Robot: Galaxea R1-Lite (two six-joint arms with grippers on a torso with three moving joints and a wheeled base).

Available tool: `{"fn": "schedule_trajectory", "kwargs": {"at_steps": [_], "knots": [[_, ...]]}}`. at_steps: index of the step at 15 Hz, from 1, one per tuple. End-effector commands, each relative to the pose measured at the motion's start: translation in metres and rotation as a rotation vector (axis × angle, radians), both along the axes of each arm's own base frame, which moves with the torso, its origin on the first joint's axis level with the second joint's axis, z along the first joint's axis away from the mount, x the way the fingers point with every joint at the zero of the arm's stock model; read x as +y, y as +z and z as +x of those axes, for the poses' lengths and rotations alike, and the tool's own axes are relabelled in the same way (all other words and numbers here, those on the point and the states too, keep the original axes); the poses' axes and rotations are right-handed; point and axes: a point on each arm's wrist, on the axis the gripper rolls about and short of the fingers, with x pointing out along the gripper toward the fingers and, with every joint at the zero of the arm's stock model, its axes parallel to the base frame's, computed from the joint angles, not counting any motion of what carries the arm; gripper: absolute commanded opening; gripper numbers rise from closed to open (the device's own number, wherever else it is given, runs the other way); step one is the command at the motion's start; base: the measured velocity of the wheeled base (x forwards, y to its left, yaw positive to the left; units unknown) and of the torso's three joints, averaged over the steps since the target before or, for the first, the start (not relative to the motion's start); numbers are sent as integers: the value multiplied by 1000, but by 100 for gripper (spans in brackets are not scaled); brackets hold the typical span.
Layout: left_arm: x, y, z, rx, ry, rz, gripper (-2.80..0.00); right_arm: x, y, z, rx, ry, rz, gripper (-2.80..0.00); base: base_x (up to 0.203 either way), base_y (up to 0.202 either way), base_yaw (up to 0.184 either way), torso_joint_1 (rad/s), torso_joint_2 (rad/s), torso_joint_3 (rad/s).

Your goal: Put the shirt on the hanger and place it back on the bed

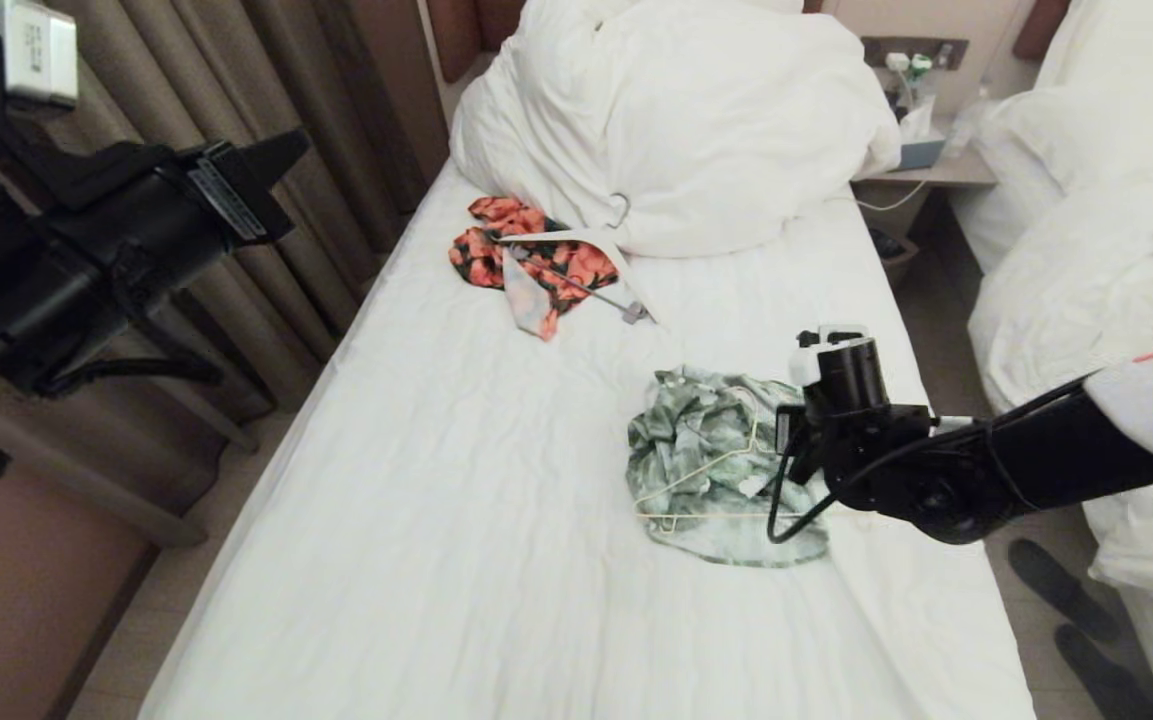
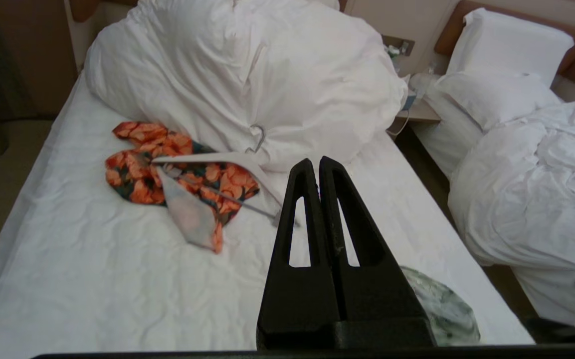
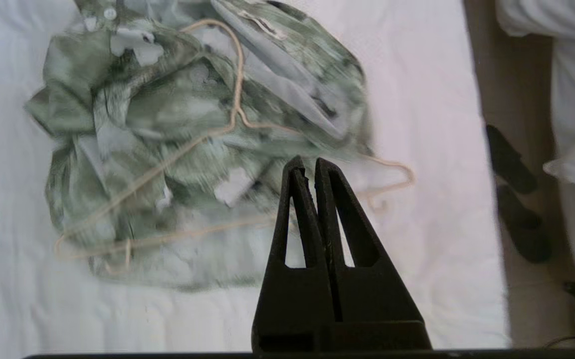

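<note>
My right gripper [image 3: 311,167] is down at the bed [image 1: 496,520] surface, just by the right edge of the shirt [image 1: 711,455]. Its two black fingers [image 3: 294,199] are pressed together, and nothing is between them. It is not touching the shirt or the hanger [image 1: 706,470].

The shirt is green and white. It lies in a crumpled heap on the white sheet, near the right side of the bed and about halfway along it. The thin cream hanger lies flat on top of the shirt. Its hook curls over the upper part of the heap. One end of the hanger sticks out past the cloth onto the bare sheet. The shirt is not on the hanger's arms; it is only bunched up under it.

My left gripper [image 2: 315,162] is up high, off to the left of the bed. Its fingers are pressed together too, and it holds nothing.

Farther up the bed lies an orange flowery garment [image 1: 526,255] with a thicker white hanger [image 1: 586,240] across it. Behind that is a big bunched white duvet [image 1: 676,110]. Another white bed [image 1: 1096,230] stands to the right. Dark slippers [image 1: 1066,590] sit on the floor between the two beds.
</note>
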Motion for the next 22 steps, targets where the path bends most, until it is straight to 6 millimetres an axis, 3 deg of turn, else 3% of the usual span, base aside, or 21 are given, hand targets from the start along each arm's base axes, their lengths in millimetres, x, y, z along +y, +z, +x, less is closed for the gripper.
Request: {"fn": "schedule_trajectory", "kwargs": {"at_steps": [1, 3, 7, 11, 15, 17, 20, 22], "knots": [[5, -5, -22, -2, 1, 5, -280, -14, 27, -31, -36, 4, 13, -280, 0, 0, 0, 0, 0, 0], [11, -14, -49, -3, 15, 28, -280, -36, 23, -63, 11, -9, -15, -280, 0, 0, 0, 0, 0, 0], [30, -30, -108, -41, 117, 93, -280, -72, 44, -127, -32, -19, -8, -280, 0, 0, 0, 0, 0, 0], [50, -34, -193, -133, 241, 99, -280, -105, 49, -191, -85, -16, -14, -280, 0, 0, 0, 0, 0, 0], [54, -69, -276, -142, 297, 77, -280, -137, 70, -260, -245, 0, -37, -280, 0, 0, 0, 0, 0, 0], [53, -94, -286, -67, 328, 61, -280, -153, 72, -291, -279, -23, -64, -280, 0, 0, 0, 0, 0, 0], [53, -121, -286, -18, 320, 67, -280, -171, 71, -322, -305, -160, -104, -280, 0, 0, 0, 0, 0, 0], [53, -150, -282, 23, 292, 83, -280, -180, 71, -345, -363, -262, -117, -280, 0, 0, 0, 0, 0, 0]]}}
